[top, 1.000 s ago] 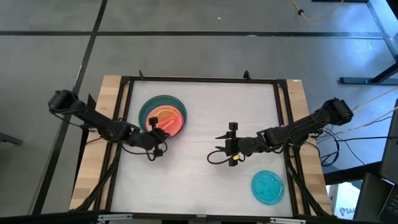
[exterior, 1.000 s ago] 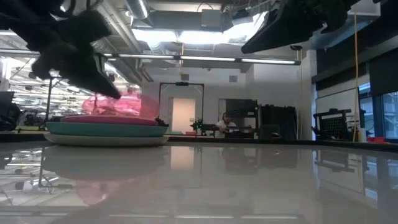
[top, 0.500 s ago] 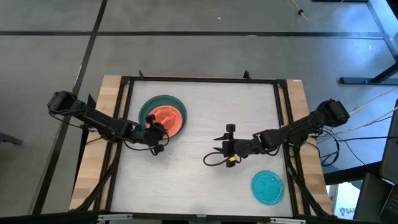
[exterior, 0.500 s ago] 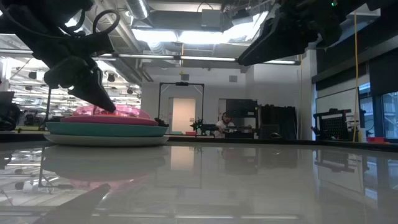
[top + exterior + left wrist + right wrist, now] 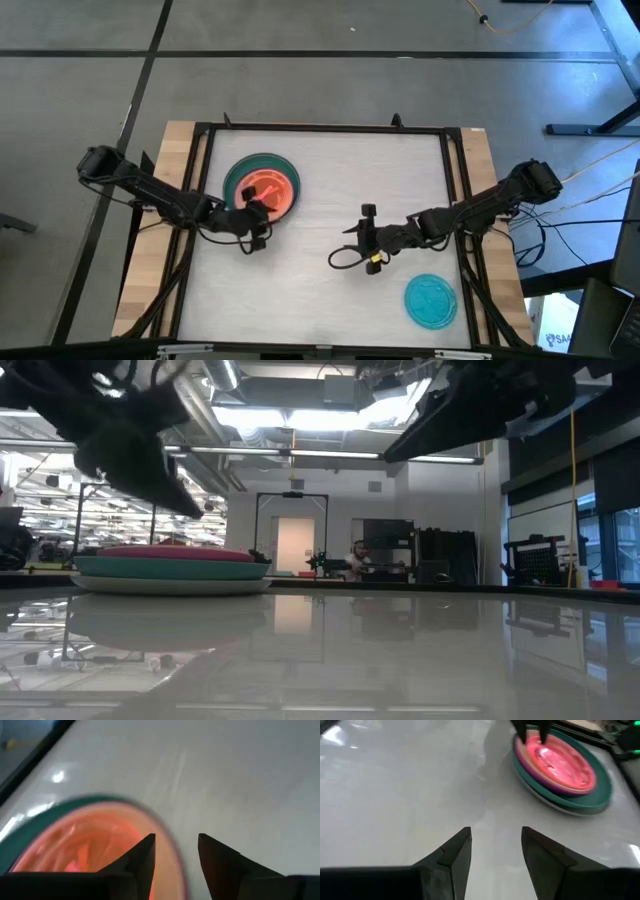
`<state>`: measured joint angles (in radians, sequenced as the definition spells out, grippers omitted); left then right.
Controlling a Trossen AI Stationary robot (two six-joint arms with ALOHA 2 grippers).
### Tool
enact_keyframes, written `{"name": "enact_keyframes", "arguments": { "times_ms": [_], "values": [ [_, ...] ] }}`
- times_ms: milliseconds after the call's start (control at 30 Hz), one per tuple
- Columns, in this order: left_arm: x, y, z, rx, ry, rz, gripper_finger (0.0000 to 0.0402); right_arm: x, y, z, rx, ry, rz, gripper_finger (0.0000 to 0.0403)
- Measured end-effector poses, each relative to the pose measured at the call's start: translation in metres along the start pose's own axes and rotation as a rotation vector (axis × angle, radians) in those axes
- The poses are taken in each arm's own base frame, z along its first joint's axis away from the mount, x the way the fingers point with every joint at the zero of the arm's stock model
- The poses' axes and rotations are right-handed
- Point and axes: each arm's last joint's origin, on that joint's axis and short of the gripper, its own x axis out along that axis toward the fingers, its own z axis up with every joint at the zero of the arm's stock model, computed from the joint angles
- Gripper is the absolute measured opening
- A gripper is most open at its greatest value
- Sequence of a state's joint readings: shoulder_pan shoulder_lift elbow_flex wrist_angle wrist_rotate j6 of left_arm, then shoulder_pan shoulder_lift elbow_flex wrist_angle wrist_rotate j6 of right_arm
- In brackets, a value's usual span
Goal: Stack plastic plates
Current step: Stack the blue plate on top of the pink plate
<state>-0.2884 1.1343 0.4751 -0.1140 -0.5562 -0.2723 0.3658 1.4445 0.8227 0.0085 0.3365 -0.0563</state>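
Now the left gripper (image 5: 254, 214) hangs open, empty, over the stack (image 5: 262, 187). Withdrawing low, it could nudge the top plate (image 5: 556, 762) askew. Right gripper (image 5: 364, 236) waits open.

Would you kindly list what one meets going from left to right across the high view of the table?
Stack of round plastic plates with a dark teal rim and pink-orange top → right gripper → round cyan plastic plate.

Stack of plates (image 5: 262, 186) left-centre on table: teal base, pink/orange on top, flat. Cyan plate (image 5: 431, 299) alone, near right corner.
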Motion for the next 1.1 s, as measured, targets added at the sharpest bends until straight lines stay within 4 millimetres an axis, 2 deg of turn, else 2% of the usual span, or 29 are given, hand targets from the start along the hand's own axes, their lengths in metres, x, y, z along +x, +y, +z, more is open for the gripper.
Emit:
{"name": "enact_keyframes", "arguments": {
  "times_ms": [167,267,367,533,667,867,1100],
  "values": [
    [-0.003,-0.012,0.016,0.002,-0.161,-0.081,0.0144,0.000,0.000,-0.002,-0.002,0.017,-0.010,0.0166],
    [-0.001,-0.021,0.019,0.035,-0.192,-0.199,0.0144,0.000,0.001,-0.002,0.003,0.018,0.016,0.0166],
    [0.005,-0.030,0.017,0.072,-0.187,-0.266,0.0144,-0.001,0.000,-0.002,-0.007,0.022,0.018,0.0166],
    [0.021,-0.040,0.011,0.122,-0.182,-0.265,0.0144,0.001,-0.005,-0.004,-0.020,0.039,0.003,0.0166],
    [0.035,-0.042,0.007,0.123,-0.177,-0.248,0.0144,-0.001,-0.013,-0.009,-0.035,0.133,0.018,0.0166],
    [0.046,-0.040,0.002,0.125,-0.133,-0.284,0.0144,-0.029,-0.030,-0.004,0.094,0.267,0.038,0.0166],
    [0.047,-0.039,0.002,0.122,-0.132,-0.288,0.0144,-0.068,-0.035,-0.019,0.314,0.468,0.118,0.0166]
  ]
}}
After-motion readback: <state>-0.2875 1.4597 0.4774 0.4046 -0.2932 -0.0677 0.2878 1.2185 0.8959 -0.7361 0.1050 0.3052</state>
